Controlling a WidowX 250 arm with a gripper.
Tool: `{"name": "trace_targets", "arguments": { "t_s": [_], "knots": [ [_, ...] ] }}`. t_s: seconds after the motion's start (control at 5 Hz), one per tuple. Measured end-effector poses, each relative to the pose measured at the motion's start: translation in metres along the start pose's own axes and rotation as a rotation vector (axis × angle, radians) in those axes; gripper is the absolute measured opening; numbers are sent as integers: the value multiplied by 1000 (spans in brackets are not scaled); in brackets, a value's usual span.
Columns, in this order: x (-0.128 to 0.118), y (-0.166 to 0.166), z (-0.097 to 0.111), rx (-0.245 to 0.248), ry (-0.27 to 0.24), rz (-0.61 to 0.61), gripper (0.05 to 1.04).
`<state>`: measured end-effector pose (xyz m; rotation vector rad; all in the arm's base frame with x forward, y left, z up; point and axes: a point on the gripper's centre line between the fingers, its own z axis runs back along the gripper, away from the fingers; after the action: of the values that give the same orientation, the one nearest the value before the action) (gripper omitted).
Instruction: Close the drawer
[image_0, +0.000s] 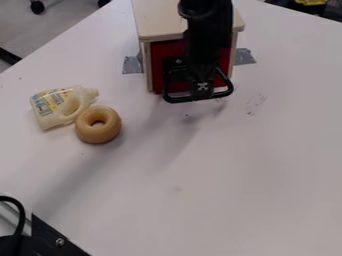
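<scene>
Jug (60, 107): lying on its side at left, on the worktop (260, 165); little risk there unless swept by a wide swing of the arm (202, 35).
Ring (98, 124): just beside, perhaps touching; clear of any straight push, but likely to roll or slide if clipped.
Left tape (132, 64): stuck at the foot of the cabinet (155, 27); if lifting under a hard shove, likely to let the cabinet skid or twist instead of taking the push.
Drawer (160, 65): red front inside the wooden frame, upper middle of the frame, largely masked in its centre. Seemingly near flush, but hard to judge; could be left with a small gap if wrongly taken for finished. Could also jam askew if pressed off-centre.
Tool (200, 89): hanging before the red front, upper middle; contact unclear. Cannot tell whether spread or drawn together, or whether gripping anything. Too low, likely to scrape the worktop; too high, likely to catch on the cabinet's top edge.
Arm: coming in from the top edge, roughly upright in view, overlapping the cabinet's top and front. Better pressed squarely toward the cabinet than sideways.
Right tape (244, 56): at the cabinet's other foot; uneven hold here, a possible cause of turning.
</scene>
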<state>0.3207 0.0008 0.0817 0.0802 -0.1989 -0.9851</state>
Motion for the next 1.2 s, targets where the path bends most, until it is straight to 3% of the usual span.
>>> {"name": "trace_targets", "arguments": {
  "t_s": [0.2,0.4,0.8,1.2],
  "knots": [
    [4,-5,11,-34,-18,-5,998],
    [4,-16,34,-99,-31,-6,998],
    [-7,-45,63,-78,-71,-21,998],
    [-21,-69,64,-65,-67,-61,998]
  ]
}}
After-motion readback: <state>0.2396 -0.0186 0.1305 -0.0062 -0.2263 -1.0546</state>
